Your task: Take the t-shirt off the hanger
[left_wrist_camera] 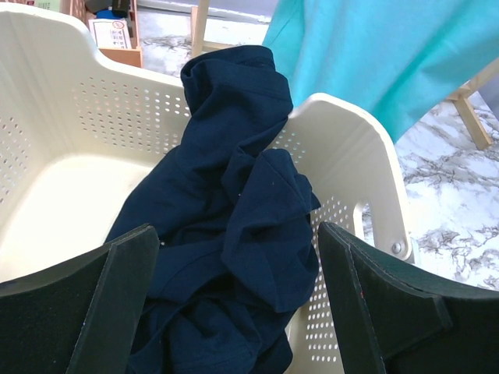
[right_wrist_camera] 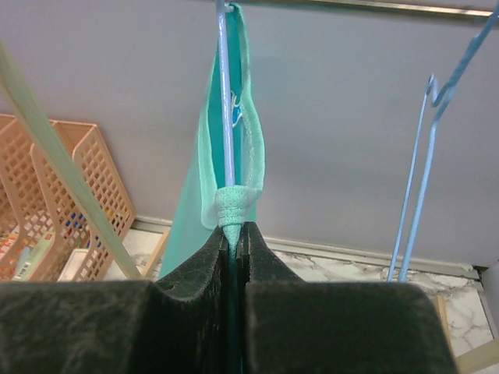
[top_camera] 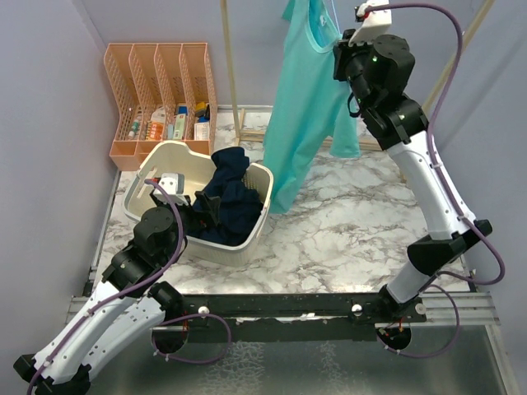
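Note:
The teal t-shirt [top_camera: 303, 107] hangs from a thin blue hanger [right_wrist_camera: 225, 93] on the rail at the back. My right gripper [top_camera: 342, 51] is raised to the shirt's shoulder. In the right wrist view that gripper [right_wrist_camera: 236, 227] is shut on a bunched fold of the t-shirt [right_wrist_camera: 234, 204] right beside the hanger wire. My left gripper [top_camera: 202, 210] hovers low over the cream basket [top_camera: 165, 153]. In the left wrist view it [left_wrist_camera: 238, 230] stands open with nothing between its fingers, above a crumpled navy garment [left_wrist_camera: 234, 179].
The navy garment [top_camera: 230, 196] drapes over the basket's rim [left_wrist_camera: 343, 117]. A peach file organizer [top_camera: 160, 74] with small items stands at the back left. A wooden rack post [top_camera: 230, 74] rises behind the basket. A second blue hanger [right_wrist_camera: 421, 156] hangs bare on the right.

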Robot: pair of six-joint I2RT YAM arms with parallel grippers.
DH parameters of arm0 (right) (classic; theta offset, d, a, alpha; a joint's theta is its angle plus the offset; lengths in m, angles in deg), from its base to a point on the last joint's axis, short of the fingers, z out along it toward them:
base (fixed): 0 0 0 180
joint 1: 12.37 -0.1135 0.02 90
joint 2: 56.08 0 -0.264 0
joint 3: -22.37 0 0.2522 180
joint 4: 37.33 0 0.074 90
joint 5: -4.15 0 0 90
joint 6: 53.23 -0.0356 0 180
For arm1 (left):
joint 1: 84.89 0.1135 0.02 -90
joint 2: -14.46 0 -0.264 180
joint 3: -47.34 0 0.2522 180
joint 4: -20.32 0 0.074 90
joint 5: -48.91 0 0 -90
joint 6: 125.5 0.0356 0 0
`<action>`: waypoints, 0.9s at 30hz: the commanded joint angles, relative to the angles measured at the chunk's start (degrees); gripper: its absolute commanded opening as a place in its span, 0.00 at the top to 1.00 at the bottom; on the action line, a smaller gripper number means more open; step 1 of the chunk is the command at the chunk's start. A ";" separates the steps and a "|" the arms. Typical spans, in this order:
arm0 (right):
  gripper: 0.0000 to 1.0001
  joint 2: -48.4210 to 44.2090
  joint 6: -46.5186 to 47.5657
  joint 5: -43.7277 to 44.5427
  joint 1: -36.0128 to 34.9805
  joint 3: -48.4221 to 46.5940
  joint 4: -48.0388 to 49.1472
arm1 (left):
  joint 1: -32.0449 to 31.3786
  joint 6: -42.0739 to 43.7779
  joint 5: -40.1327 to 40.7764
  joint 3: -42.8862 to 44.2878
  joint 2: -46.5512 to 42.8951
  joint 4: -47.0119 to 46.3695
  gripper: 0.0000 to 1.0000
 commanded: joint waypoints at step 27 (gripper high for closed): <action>0.99 -21.82 -8.72 -14.51 0.06 8.00 -9.62 | 0.09 4.69 -10.72 0.00 1.75 -10.31 0.02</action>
